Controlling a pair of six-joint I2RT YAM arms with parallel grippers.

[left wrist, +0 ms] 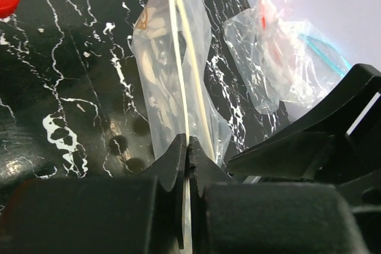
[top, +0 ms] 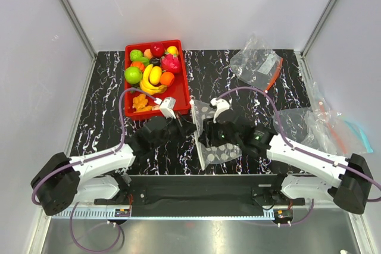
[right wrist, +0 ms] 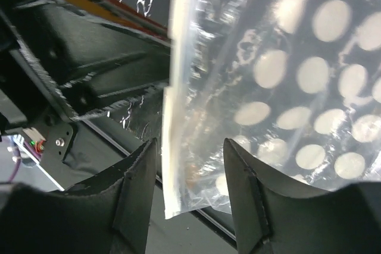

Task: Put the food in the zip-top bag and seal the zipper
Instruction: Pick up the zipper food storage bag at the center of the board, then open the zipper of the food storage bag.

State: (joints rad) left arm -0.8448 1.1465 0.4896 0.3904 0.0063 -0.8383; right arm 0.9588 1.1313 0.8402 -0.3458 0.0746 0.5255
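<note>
As both arms reach in over a black marbled table [top: 107,117], a red tray [top: 186,87] stands at the far left, just beyond the left arm. Loose clear bags lie well apart from it: one with an orange-red strip [top: 257,63] at the far right, others [top: 321,124] off the right edge. The zip-top bag [top: 218,153], clear with white dots, stands on edge at the near centre between the two grippers. The left gripper [left wrist: 188,147] is pinched tight on the zipper [left wrist: 186,87], the whitish strip running up from between its fingers. The right gripper [right wrist: 190,147] has its fingers spread, and the bag's strip edge hangs in the gap between them. The food lies in the tray, among it a banana bunch [top: 149,87], a green apple [top: 133,75], a yellow oval fruit [top: 155,75] and an orange [top: 167,78].
</note>
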